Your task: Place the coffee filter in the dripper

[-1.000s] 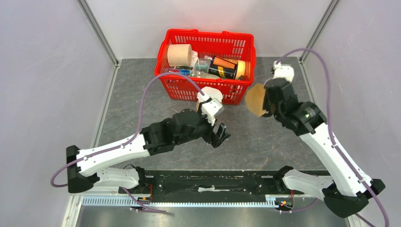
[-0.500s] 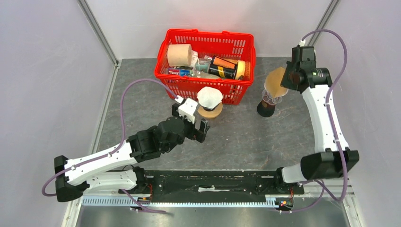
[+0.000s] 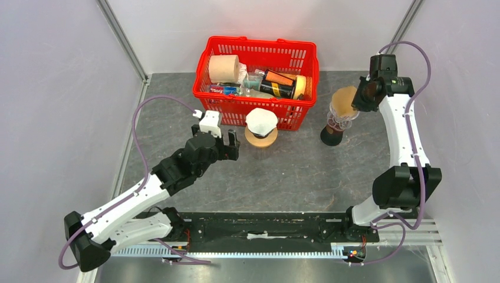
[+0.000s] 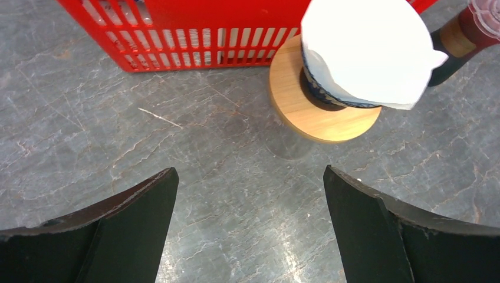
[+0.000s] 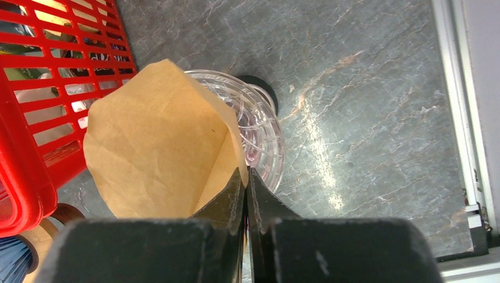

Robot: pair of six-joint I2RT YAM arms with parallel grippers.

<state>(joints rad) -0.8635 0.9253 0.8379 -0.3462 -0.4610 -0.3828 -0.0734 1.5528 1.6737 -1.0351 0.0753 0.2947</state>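
A brown paper coffee filter stands opened as a cone over the clear plastic dripper, covering the dripper's left part. The dripper sits on a dark bottle at the right of the table. My right gripper is shut on the coffee filter's right edge, reaching in from the right. My left gripper hangs open over bare table, nothing between its fingers, a little left of a second dripper on a wooden base that holds a white filter.
A red basket full of several items stands at the back centre, just behind the white filter and left of the bottle. Its wall is close beside the brown filter. Grey side walls close in the table on both sides.
My right arm swung the brown filter a little to the right over the clear dripper. My left arm drew back to the left from the white-filter dripper, its jaws opening wider.
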